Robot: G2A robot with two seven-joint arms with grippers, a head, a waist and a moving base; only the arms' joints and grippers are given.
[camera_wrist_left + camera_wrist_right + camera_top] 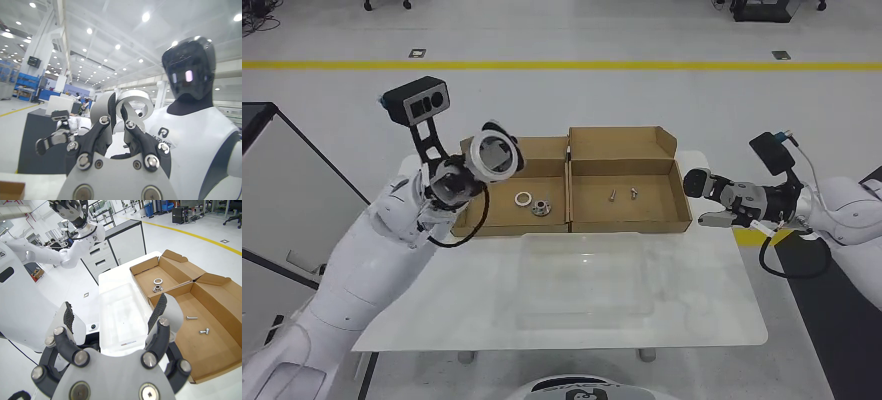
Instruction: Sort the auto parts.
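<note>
My left gripper point(118, 108) is shut on the wall of a large silver metal ring point(134, 98), one finger inside it and one outside. In the top view that ring point(494, 154) hangs raised above the left edge of the left cardboard box point(504, 215). This box holds a small ring point(525, 198) and a flanged bushing point(541, 208). The right box point(654, 165) holds a bolt point(612, 194) and a short screw point(633, 192). My right gripper point(710, 203) stands open with nothing in it, beyond the right box's outer end.
A clear plastic bin point(587, 280) sits on the white table point(742, 310) in front of both boxes. A light grey cabinet point(272, 180) stands left of the table. The right wrist view has the bin point(121, 311) beside the boxes point(217, 317).
</note>
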